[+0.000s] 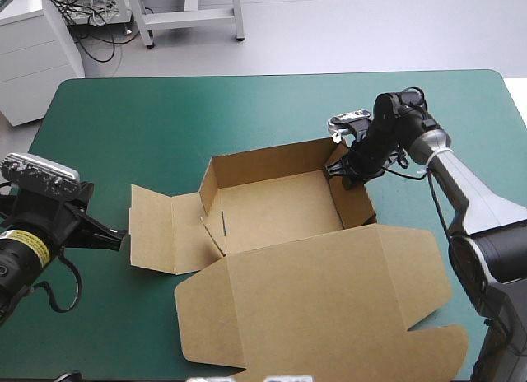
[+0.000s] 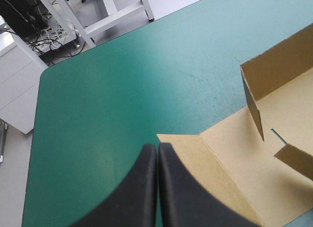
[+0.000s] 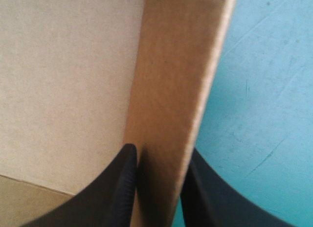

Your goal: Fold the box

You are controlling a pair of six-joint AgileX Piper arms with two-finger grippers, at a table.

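The brown box (image 1: 329, 300) sat mid-table on the teal-green cover (image 1: 165, 110), its tray walls raised and its lid lying flat toward the near edge. The right gripper (image 1: 346, 172) was closing on the tray's right-hand wall, one black finger (image 3: 122, 183) inside the tray and the other outside over the cover. The left gripper (image 2: 157, 146), fingers pressed together and holding nothing, pointed at the outer edge of the flat side flap (image 2: 220, 153); whether it touched could not be told.
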